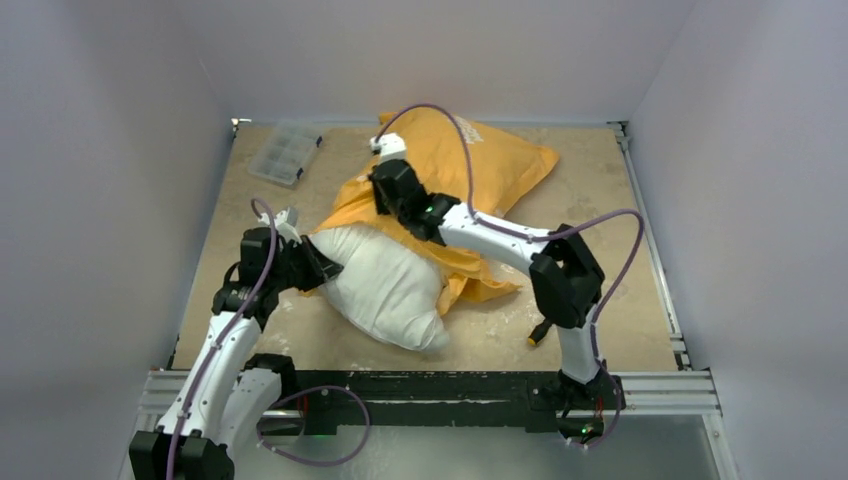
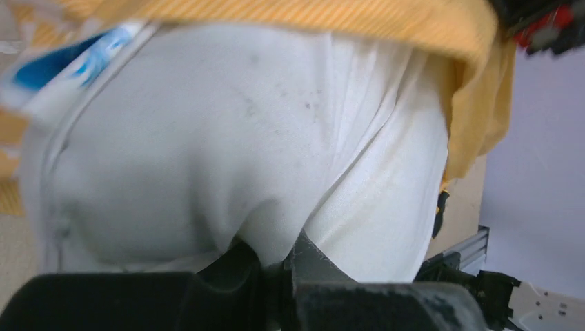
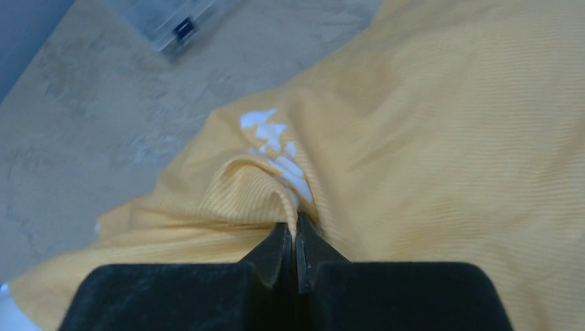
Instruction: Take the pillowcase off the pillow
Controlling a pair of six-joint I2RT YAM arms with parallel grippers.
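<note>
The orange-yellow pillowcase point(image 1: 490, 160) lies across the middle and back of the table, with the white pillow point(image 1: 385, 285) sticking out of its near-left end. My left gripper point(image 1: 318, 262) is shut on a fold of the pillow point(image 2: 227, 158) at its left edge; the orange pillowcase point(image 2: 386, 24) hem runs above. My right gripper point(image 1: 385, 190) is shut on a pinched ridge of the pillowcase point(image 3: 428, 124) beside its small white lettering point(image 3: 276, 148).
A clear plastic box point(image 1: 285, 152) sits at the back left; it also shows in the right wrist view point(image 3: 176, 21). A screwdriver point(image 1: 540, 332) with a yellow tip lies near the right arm's base. Grey walls close in the table point(image 1: 620, 200).
</note>
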